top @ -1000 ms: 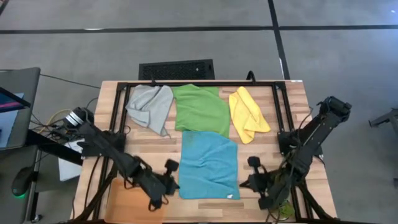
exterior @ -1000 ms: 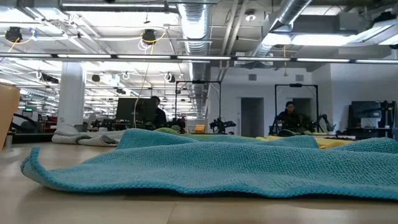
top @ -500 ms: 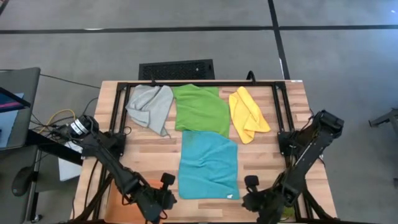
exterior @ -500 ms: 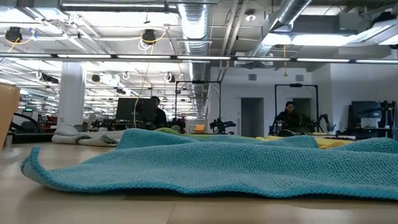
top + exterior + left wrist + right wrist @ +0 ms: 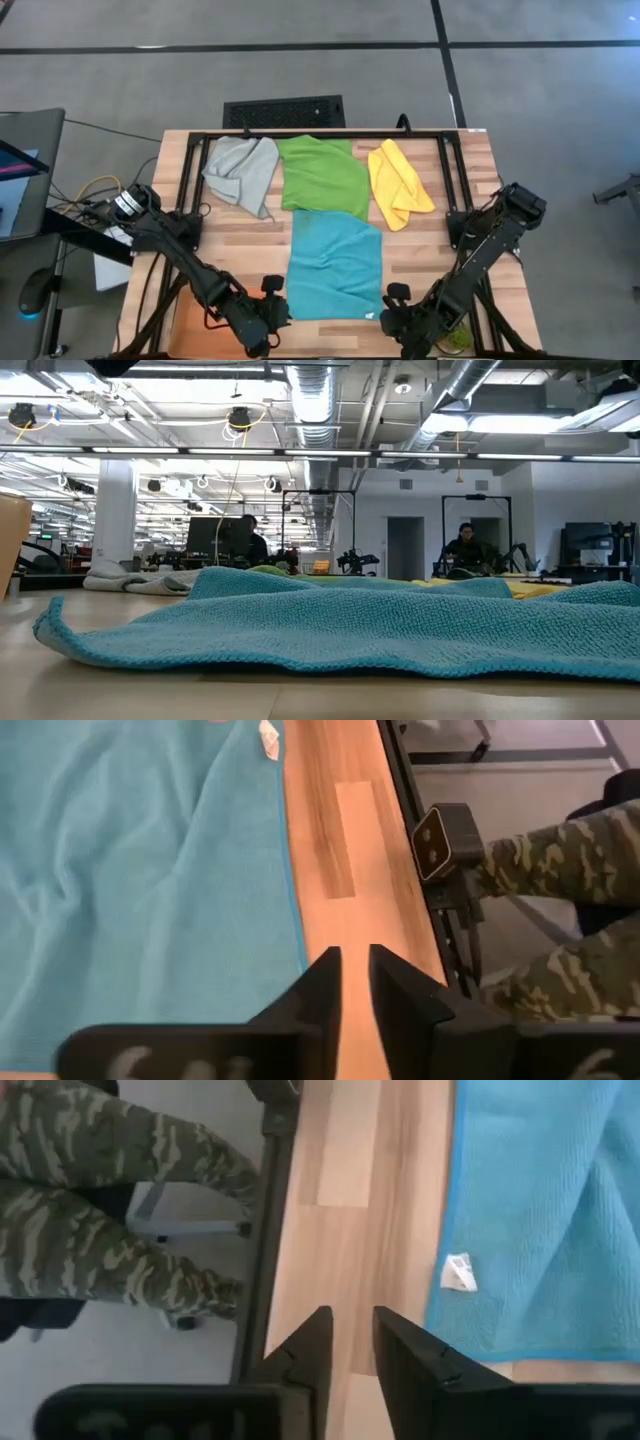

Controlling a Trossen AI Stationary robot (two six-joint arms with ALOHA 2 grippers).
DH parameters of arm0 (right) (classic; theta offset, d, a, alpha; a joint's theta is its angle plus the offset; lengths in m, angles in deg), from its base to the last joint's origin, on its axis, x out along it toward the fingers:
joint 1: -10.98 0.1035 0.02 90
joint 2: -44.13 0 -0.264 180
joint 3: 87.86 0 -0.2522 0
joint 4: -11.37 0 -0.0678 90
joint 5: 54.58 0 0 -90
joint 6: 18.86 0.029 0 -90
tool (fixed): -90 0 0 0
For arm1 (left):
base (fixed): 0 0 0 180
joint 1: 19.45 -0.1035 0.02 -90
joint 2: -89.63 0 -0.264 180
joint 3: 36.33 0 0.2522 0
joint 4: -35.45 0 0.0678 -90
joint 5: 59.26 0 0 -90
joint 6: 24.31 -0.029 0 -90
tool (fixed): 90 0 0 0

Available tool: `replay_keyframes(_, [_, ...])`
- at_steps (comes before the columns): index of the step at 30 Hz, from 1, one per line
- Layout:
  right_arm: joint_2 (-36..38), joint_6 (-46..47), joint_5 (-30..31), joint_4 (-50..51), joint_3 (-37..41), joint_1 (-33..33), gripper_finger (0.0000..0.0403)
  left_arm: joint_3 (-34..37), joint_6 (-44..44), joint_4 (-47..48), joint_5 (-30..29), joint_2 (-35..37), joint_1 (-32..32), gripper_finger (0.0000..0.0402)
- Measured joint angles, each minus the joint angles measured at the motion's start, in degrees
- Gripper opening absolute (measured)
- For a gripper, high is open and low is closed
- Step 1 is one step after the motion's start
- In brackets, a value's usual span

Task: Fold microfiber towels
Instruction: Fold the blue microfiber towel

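Teal towel (image 5: 335, 265) flat between both grippers; left (image 5: 272, 309), right (image 5: 392, 314) at near corners, jaws narrowly apart, empty.

Four soft microfiber towels lie on the table: one teal blue towel (image 5: 336, 265) at 6 o'clock, one bright green towel (image 5: 322, 177), one light grey towel (image 5: 243, 170), one yellow towel (image 5: 397, 183); one flat orange tray (image 5: 203, 325) at 8 o'clock.
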State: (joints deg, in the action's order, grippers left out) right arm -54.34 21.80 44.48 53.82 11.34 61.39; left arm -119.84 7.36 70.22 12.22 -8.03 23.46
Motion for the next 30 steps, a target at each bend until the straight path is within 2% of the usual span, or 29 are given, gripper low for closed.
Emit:
replay_keyframes(5, [-0.07,-0.82,-0.04,-0.55,0.00,-0.07,0.0141,0.02,-1.94,-0.12,0.24,-0.14,-0.21,0.0105])
replay_keyframes(10, [-0.20,-8.85,2.20,-0.93,0.00,1.42,0.0161,0.13,-8.68,-2.27,0.17,-2.42,0.10,0.0124])
replay_keyframes(18, [-0.20,-13.73,10.31,-1.00,0.67,4.39,0.0139,0.33,-9.59,-2.46,-0.52,-3.76,0.22,0.0126])
replay_keyframes(24, [-0.24,-12.86,10.81,-0.96,1.97,4.22,0.0122,0.31,-11.08,-2.95,-1.00,-4.89,0.60,0.0126])
replay_keyframes(30, [-0.24,-13.88,11.15,-2.82,1.99,4.22,0.0123,0.33,-15.70,-4.19,-0.32,-8.70,0.73,0.0126])
